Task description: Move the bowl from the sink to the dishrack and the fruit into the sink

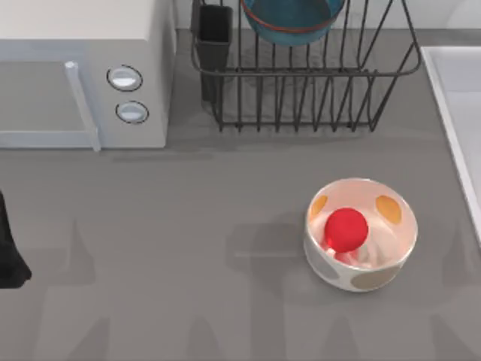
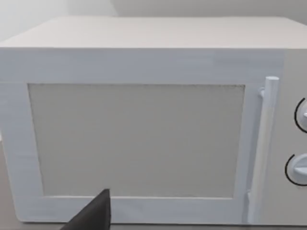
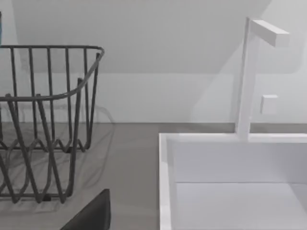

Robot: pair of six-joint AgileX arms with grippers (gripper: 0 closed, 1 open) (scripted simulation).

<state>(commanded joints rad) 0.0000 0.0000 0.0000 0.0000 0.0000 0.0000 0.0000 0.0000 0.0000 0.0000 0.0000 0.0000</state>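
So half done: bowl (image 1: pixel 291 19) already sits in the dishrack (image 1: pixel 301 90), fruit (image 1: pixel 346 229) still in the white bowl (image 1: pixel 361 233), well away from the left gripper (image 1: pixel 9 248), and I can't tell whether that one's clamped or not; sink (image 1: pixel 458 113) waits.

A rendered kitchen counter is showing here. A microwave (image 1: pixel 83 71) is sitting beside a dishrack (image 1: pixel 301 83), and a sink (image 3: pixel 230 182) with a tap (image 3: pixel 254 72) is lying just ahead of the right wrist camera.

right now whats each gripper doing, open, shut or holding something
Left gripper: cannot be told; parked facing the microwave.
Right gripper: cannot be told; parked facing the sink and dishrack.
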